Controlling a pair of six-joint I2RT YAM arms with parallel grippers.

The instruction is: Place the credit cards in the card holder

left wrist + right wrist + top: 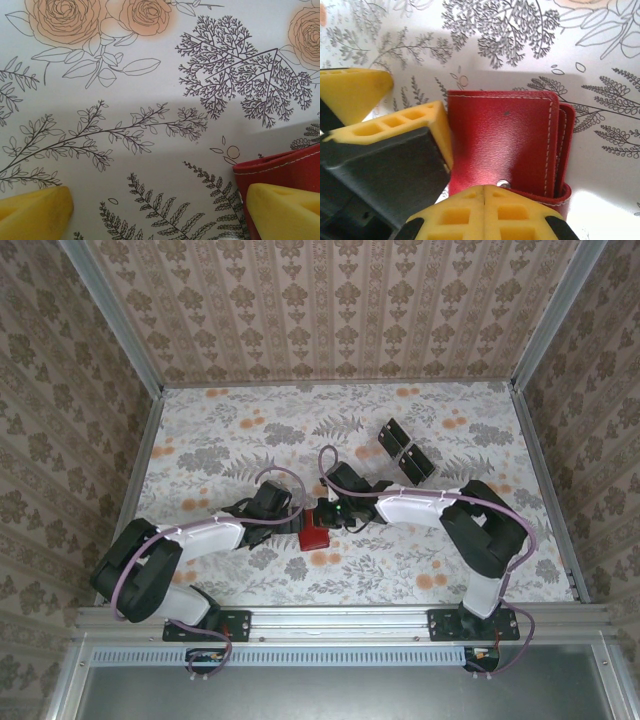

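Top external: both arms stretch to the centre of the floral surface (220,430), and the card holder (314,532) lies flat between the two hands, closer to the near edge than the far wall. The credit cards (405,452) show as two dark rectangles side by side, far and right of the holder, well apart from it, neither hand on them.

Left wrist cam: left hand (160,215) is spread wide, yellow fingers at opp. bottom corners. One finger (282,207) overlaps the holder's red corner, the other is over bare surface.

Right wrist cam: right hand (485,212) has its pads pressed together w/ just a seam between them, tips over the holder's edge by the snap button (504,184). I can't tell if any leather is pinched. Holder looks folded shut, stitched face up, and a left-hand finger (407,127) touches one side edge.
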